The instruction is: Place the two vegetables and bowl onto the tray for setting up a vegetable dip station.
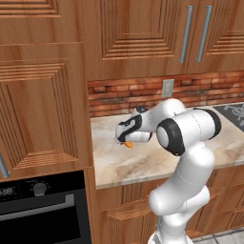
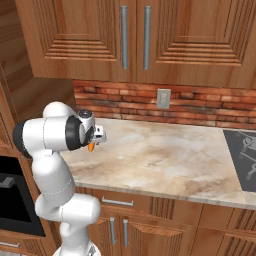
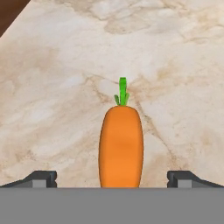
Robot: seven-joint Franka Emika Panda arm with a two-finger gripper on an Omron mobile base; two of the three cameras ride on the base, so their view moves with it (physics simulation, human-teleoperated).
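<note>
A small orange carrot (image 3: 121,146) with a green top lies on the marble counter (image 3: 52,87), its leafy end pointing away from my hand. My gripper (image 3: 112,178) hangs open over it, the two dark fingertips (image 3: 41,177) standing wide on either side of the carrot without touching it. In the left base view the carrot (image 1: 127,144) peeks out as an orange tip under the gripper (image 1: 126,141), near the counter's left end. The right base view has the carrot (image 2: 90,147) below the gripper (image 2: 93,144). The bowl and the tray are out of view.
A tall wooden cabinet (image 1: 43,109) bounds the counter (image 2: 165,155) on the left, with a black oven (image 1: 38,205) below it. A grey stovetop (image 2: 242,155) sits at the counter's right end. The brick backsplash holds an outlet (image 2: 162,98).
</note>
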